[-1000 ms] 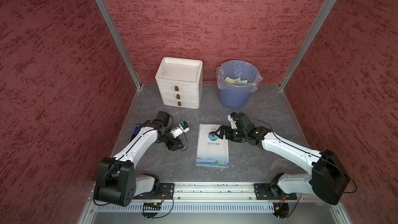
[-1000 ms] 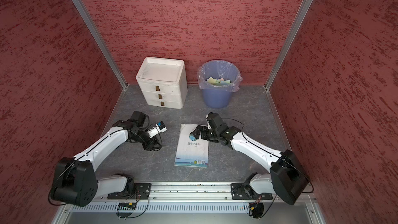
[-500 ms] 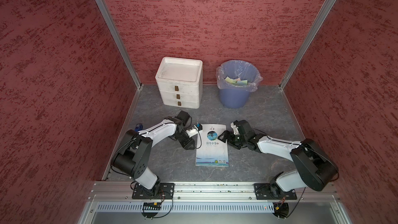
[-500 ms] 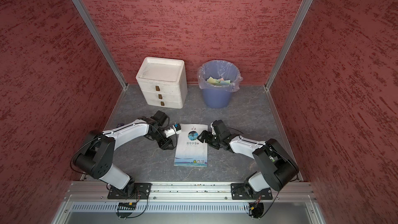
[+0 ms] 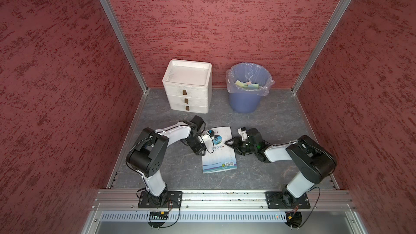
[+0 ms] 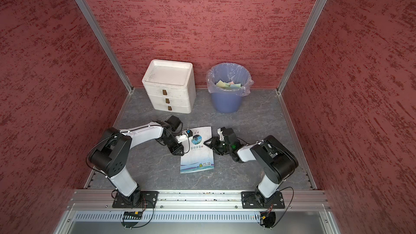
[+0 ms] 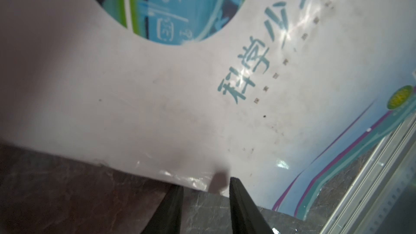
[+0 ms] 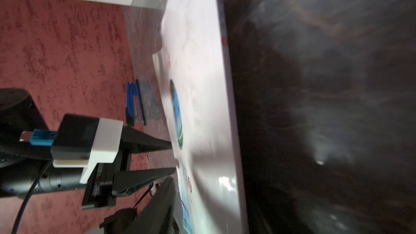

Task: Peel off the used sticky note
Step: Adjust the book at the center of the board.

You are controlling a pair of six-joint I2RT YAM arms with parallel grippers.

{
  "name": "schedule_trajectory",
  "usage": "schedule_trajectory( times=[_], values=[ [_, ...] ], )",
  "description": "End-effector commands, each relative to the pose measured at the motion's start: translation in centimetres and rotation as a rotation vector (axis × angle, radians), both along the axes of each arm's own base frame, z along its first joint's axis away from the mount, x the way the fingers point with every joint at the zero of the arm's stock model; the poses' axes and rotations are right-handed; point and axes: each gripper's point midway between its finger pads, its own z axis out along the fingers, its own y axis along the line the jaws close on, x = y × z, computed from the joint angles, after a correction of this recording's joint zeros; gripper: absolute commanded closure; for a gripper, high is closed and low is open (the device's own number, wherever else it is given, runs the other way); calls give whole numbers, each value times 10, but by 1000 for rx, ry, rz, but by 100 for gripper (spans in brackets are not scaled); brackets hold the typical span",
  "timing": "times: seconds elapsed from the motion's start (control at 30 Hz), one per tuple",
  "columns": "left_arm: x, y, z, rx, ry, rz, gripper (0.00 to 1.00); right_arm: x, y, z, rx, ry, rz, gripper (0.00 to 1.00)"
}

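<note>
Fingers (image 7: 240, 203) on your left gripper (image 7: 206, 183) sit slightly spread at the magazine's (image 5: 219, 156) left edge, likely to steady it; your right gripper is about half open, though whether it is moving you cannot tell.

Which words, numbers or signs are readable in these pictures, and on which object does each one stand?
"科学少年": the teal title on the cover of the booklet.
Too blurred to read: the small line under that title.
Too small to read: the red script at the cover's top.
Signs only, not readable: the QR codes near the cover's lower edge.
No text visible: the drawer unit and the bin.
</note>
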Motion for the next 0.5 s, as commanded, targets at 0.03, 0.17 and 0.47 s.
schedule_trajectory(
  times=[0.03, 0.17, 0.47],
  values=[
    [-4, 1, -23, 33, -1, -23, 63, -3, 23, 40, 164, -69, 68, 65],
    [-4, 3, -18, 29, -18, -24, 63, -6, 17, 47, 113, -87, 61, 75],
    [-2, 12, 22, -67, -79, 23, 59, -19, -47, 63, -363, -160, 40, 100]
  ],
)
